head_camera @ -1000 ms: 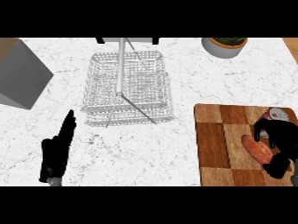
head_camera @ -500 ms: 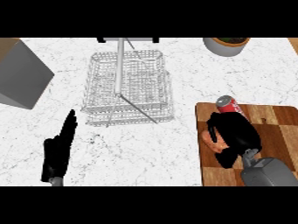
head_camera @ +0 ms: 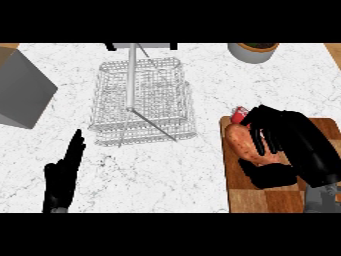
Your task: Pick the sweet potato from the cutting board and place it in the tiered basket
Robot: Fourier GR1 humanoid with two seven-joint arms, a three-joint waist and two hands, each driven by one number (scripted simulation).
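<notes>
The orange-brown sweet potato [head_camera: 244, 145] is held over the left edge of the wooden cutting board [head_camera: 247, 192] at the right. My right hand [head_camera: 295, 142] is shut on it, fingers curled over its right side. A small red thing [head_camera: 239, 114] peeks out just behind the hand. The wire tiered basket [head_camera: 145, 102] with a central metal post stands at the middle of the counter, left of the hand. My left hand [head_camera: 64, 175] rests open at the lower left, fingers straight and pointing away.
A grey box [head_camera: 14, 92] stands at the far left. A round pot [head_camera: 253, 51] sits at the back right. White marble counter [head_camera: 151, 175] lies between basket and front edge.
My right hand has carried the sweet potato leftward across the board toward its left edge. The left hand has stayed put.
</notes>
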